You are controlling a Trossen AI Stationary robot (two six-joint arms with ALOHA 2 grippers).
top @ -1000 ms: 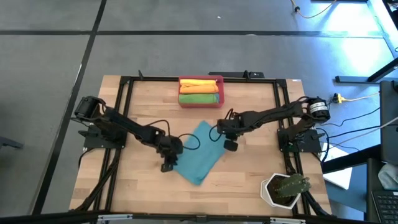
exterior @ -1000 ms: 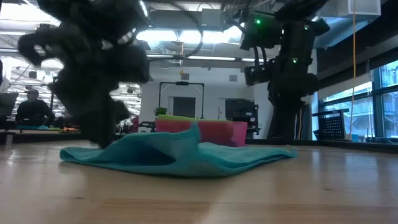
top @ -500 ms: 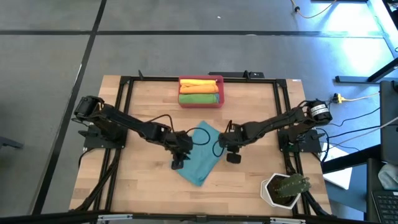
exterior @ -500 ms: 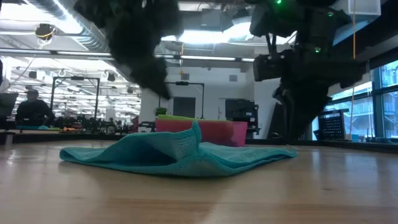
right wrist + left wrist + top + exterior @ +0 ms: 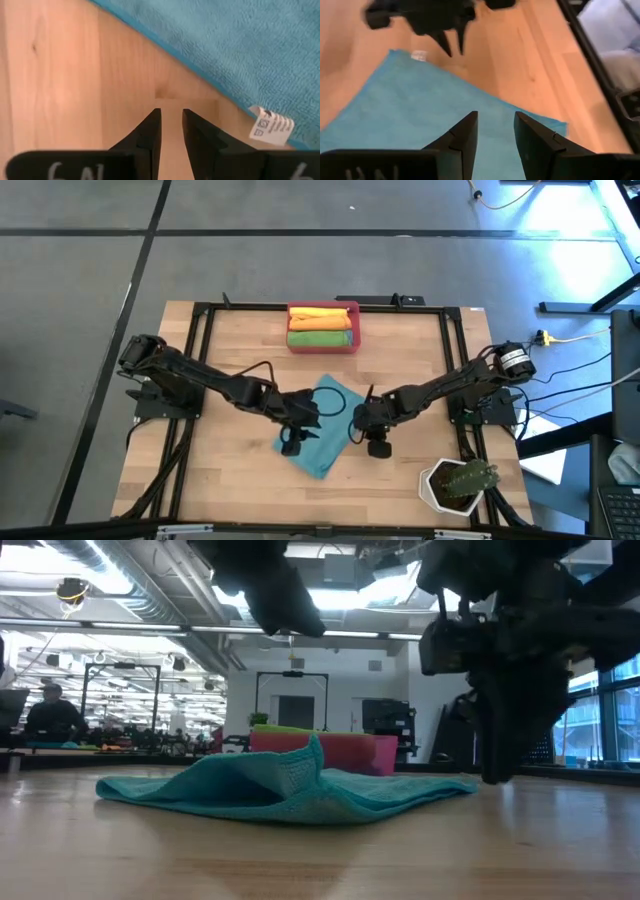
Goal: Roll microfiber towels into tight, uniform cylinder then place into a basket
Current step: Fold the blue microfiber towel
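Observation:
A teal towel [image 5: 325, 445] lies spread on the table's middle, with a raised fold [image 5: 312, 755] along it. My left gripper [image 5: 292, 442] hangs open above the towel's [image 5: 410, 110] left part, touching nothing. My right gripper [image 5: 375, 445] stands open by a narrow gap over bare wood, just off the towel's right edge [image 5: 240, 50], near its white label [image 5: 272, 127]. In the low view it [image 5: 497, 775] reaches down close to the table. The red-pink basket [image 5: 322, 349] at the far middle holds a yellow-orange roll [image 5: 320, 317] and a green roll [image 5: 320, 337].
A white pot with a plant [image 5: 458, 485] stands at the near right corner. A black frame [image 5: 200, 380] runs around the table's working area. Black cables loop from both wrists over the towel.
My left gripper has risen from the towel's left end and gone toward the table's right, over the towel. My right gripper has swung toward the near edge and a little lower, to beside the towel's right edge. The towel has kept its shape.

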